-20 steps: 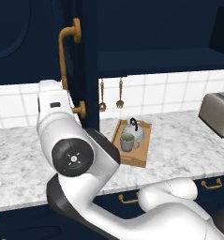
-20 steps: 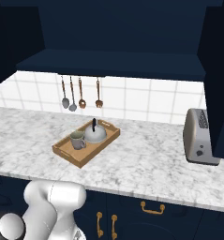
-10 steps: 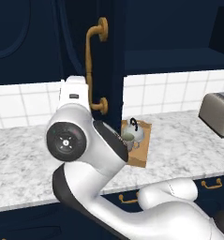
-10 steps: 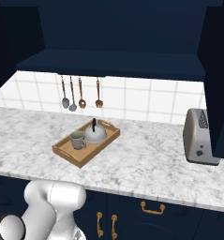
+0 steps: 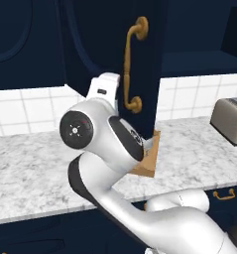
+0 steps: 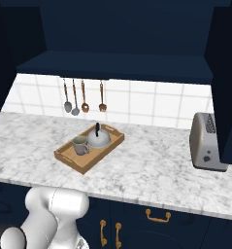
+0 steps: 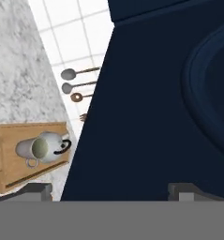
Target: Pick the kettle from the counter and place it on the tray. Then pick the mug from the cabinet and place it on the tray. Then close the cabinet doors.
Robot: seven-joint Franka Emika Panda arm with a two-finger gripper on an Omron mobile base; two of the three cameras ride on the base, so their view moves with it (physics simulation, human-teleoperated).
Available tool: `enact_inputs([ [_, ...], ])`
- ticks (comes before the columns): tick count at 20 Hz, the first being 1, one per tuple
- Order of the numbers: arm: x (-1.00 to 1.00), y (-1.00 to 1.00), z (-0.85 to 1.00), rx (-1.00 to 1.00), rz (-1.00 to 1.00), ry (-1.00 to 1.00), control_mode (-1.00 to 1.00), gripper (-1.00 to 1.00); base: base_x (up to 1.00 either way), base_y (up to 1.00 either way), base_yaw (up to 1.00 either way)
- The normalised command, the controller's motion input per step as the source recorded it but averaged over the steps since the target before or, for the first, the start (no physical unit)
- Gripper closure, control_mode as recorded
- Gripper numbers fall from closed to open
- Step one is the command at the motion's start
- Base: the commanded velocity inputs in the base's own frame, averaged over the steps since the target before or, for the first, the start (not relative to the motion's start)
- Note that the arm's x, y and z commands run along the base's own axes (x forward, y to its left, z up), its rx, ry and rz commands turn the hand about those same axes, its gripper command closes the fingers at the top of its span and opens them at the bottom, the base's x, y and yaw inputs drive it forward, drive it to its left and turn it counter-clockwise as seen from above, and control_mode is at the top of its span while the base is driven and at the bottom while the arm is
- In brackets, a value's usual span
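Door-closing step: kettle and mug sit on the tray.
Push the cabinet door flat and steady; your gripper's fingers stand apart against it.

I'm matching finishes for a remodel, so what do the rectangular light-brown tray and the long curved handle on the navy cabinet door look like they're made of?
The rectangular light-brown tray looks like wood with a matte finish: warm, even tan sides, no shine. The long curved handle on the navy cabinet door looks like brass or brass-coloured metal: golden-orange with soft highlights. Since this is rendered, both are guesses.

No readable text, no labels, no numbers — no brands either
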Motion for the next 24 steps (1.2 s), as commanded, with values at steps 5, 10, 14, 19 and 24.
enact_inputs([
  [5, 0.42, -0.75, 0.0, 0.0, -0.21, 0.0, -1.0, -1.0, 0.0, 0.0, 0.0],
  [10, 0.58, -0.71, 0.0, 0.0, -0.18, 0.0, -1.0, -1.0, 0.0, 0.0, 0.0],
  [14, 0.63, -0.67, 0.0, 0.0, -0.13, 0.0, -1.0, -1.0, 0.0, 0.0, 0.0],
  [19, 0.69, -0.67, 0.0, 0.0, -0.1, 0.01, -1.0, -1.0, 0.0, 0.0, 0.0],
  [24, 0.74, -0.63, -0.01, 0.04, 0.0, 0.05, -1.0, -1.0, 0.0, 0.0, 0.0],
])
